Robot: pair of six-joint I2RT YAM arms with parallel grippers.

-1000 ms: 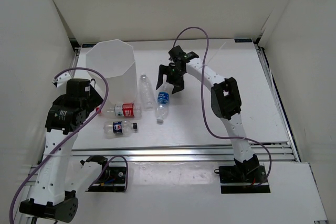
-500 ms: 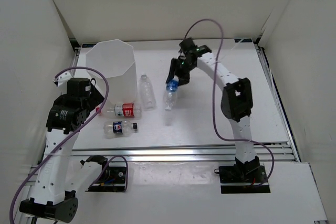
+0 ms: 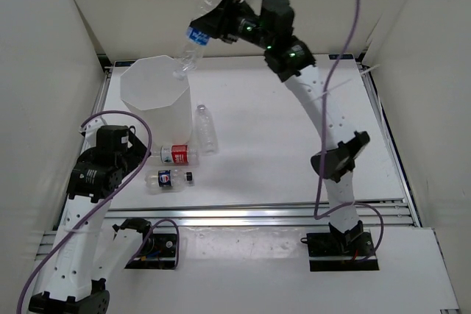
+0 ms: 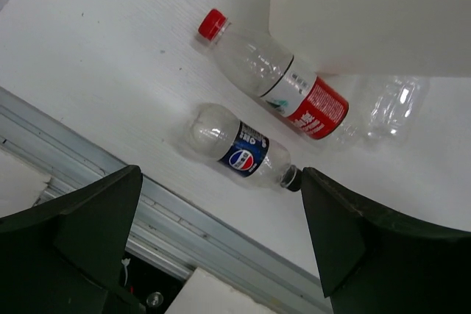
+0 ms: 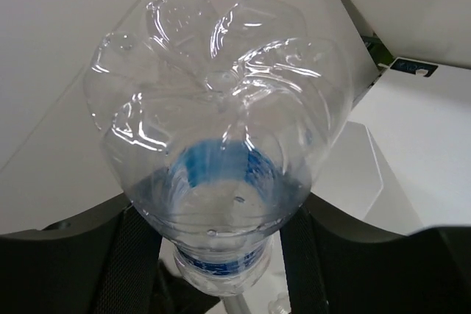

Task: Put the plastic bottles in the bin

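Right pincer [image 3: 210, 21] pinches blue-labelled bottle [image 3: 193, 36] (cap indistinct) over bin [image 3: 154, 104]; left pincer [image 4: 221, 173] spread

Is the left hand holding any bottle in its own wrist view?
No, the left hand is open and empty; the red-capped bottle and the dark-labelled bottle lie on the table beyond it.

The place was a robotics lab test cell. A plain white tabletop [image 3: 280, 159] was boxed in by flat white panels [image 3: 221, 5] at 9, 12 and 3 o'clock, like a purpose-built enclosure. A slotted aluminium rail [image 3: 280, 215] ran along the 6 o'clock edge. Behind it, at 7 and 5 o'clock, the left arm [image 3: 92, 182] and the right arm [image 3: 324, 115] stood on black base mounts [image 3: 342, 244] with exposed wiring. Loose purple cables [image 3: 352, 12] looped from both arms.
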